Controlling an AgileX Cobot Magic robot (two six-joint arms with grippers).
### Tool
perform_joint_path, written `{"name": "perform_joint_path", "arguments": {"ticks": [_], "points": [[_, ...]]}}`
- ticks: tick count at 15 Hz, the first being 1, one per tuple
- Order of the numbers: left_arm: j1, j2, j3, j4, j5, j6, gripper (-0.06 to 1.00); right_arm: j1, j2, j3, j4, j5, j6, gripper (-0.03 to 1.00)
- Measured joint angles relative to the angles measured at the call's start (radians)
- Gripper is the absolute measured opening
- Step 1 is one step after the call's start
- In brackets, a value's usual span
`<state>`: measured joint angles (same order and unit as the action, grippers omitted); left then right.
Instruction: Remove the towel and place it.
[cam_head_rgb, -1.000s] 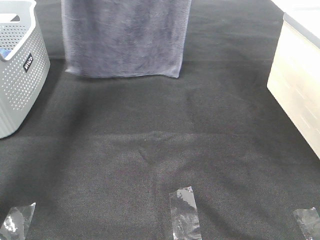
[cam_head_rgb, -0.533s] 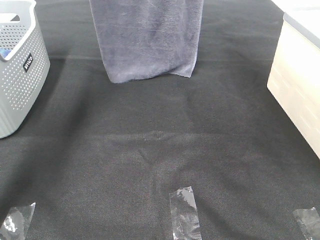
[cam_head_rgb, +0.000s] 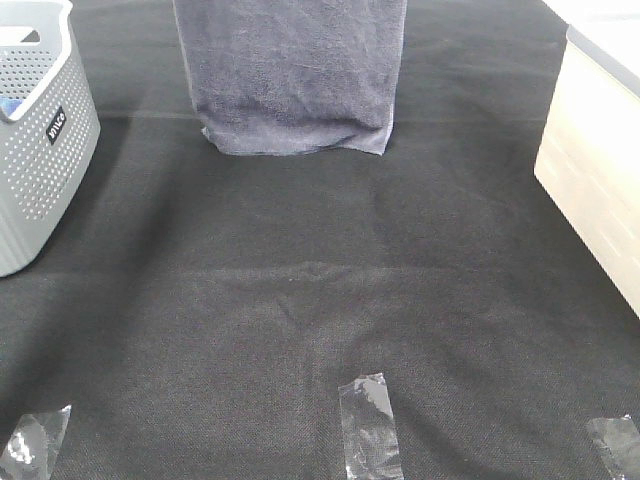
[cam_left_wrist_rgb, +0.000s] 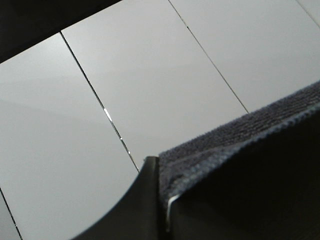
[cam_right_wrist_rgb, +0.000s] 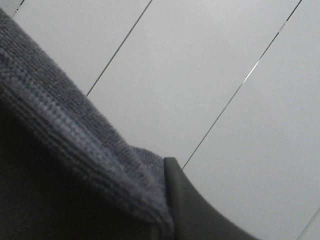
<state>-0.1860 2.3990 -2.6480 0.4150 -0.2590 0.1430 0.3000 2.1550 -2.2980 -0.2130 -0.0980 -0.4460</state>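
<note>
The grey-lavender towel (cam_head_rgb: 292, 75) hangs down from beyond the top edge of the exterior high view. Its lower edge rests on the black mat (cam_head_rgb: 320, 300) at the far middle, with the bottom left corner slightly bunched. Neither gripper shows in the exterior high view. In the left wrist view my left gripper (cam_left_wrist_rgb: 162, 172) is shut on the towel's hem (cam_left_wrist_rgb: 240, 137), with a dark finger (cam_left_wrist_rgb: 142, 200) against the cloth. In the right wrist view my right gripper (cam_right_wrist_rgb: 161, 200) is shut on the towel's edge (cam_right_wrist_rgb: 75, 130), with a dark finger (cam_right_wrist_rgb: 192, 210) beside it.
A grey perforated basket (cam_head_rgb: 35, 140) stands at the left edge. A pale wooden box (cam_head_rgb: 600, 170) stands at the right edge. Strips of clear tape (cam_head_rgb: 370, 425) lie along the mat's near edge. Both wrist views look up at a white panelled ceiling (cam_left_wrist_rgb: 150, 75).
The hanging towel has become narrower, its left side drawn in toward the right. Its lower edge has come down onto the mat and the bottom left corner now bunches.
</note>
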Motion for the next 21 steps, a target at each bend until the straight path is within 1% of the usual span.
{"name": "perform_joint_path", "arguments": {"ticks": [2,3,4,6,7,8,10,12,15,16,18,19,20,21], "points": [[0.000,0.000,0.000,0.001,0.012,-0.001,0.00,0.000,0.000,0.000,0.000,0.038,0.034,0.02],[0.000,0.000,0.000,0.001,0.036,-0.020,0.00,0.000,0.000,0.000,0.000,0.082,0.058,0.02],[0.000,0.000,0.000,0.001,0.076,-0.053,0.00,0.001,0.000,0.000,0.005,0.128,0.091,0.02],[-0.014,0.000,0.000,0.000,0.234,-0.115,0.00,0.003,-0.002,0.000,0.049,0.255,0.139,0.02],[-0.044,-0.007,0.000,-0.036,0.449,-0.124,0.00,0.003,-0.019,0.000,0.130,0.416,0.151,0.02],[-0.059,-0.019,0.000,-0.055,0.551,-0.115,0.00,0.002,-0.037,0.000,0.171,0.486,0.152,0.02],[-0.091,-0.069,0.000,-0.095,0.797,-0.058,0.00,0.001,-0.081,0.000,0.240,0.638,0.153,0.02],[-0.113,-0.141,0.000,-0.153,1.037,-0.015,0.00,0.000,-0.136,0.000,0.299,0.789,0.154,0.02],[-0.119,-0.232,-0.004,-0.218,1.370,-0.008,0.00,0.000,-0.204,-0.001,0.406,0.997,0.154,0.02],[-0.119,-0.248,-0.004,-0.232,1.433,-0.007,0.00,0.000,-0.219,-0.001,0.428,1.068,0.155,0.02],[-0.119,-0.273,-0.004,-0.262,1.464,-0.011,0.00,0.000,-0.235,-0.001,0.446,1.217,0.180,0.02],[-0.119,-0.283,-0.004,-0.289,1.466,-0.011,0.00,0.000,-0.237,-0.002,0.447,1.274,0.191,0.02],[-0.119,-0.291,0.005,-0.312,1.469,-0.011,0.00,0.000,-0.237,-0.002,0.445,1.301,0.197,0.02],[-0.119,-0.308,0.042,-0.324,1.469,-0.015,0.00,0.000,-0.237,-0.002,0.444,1.311,0.202,0.02]]}}
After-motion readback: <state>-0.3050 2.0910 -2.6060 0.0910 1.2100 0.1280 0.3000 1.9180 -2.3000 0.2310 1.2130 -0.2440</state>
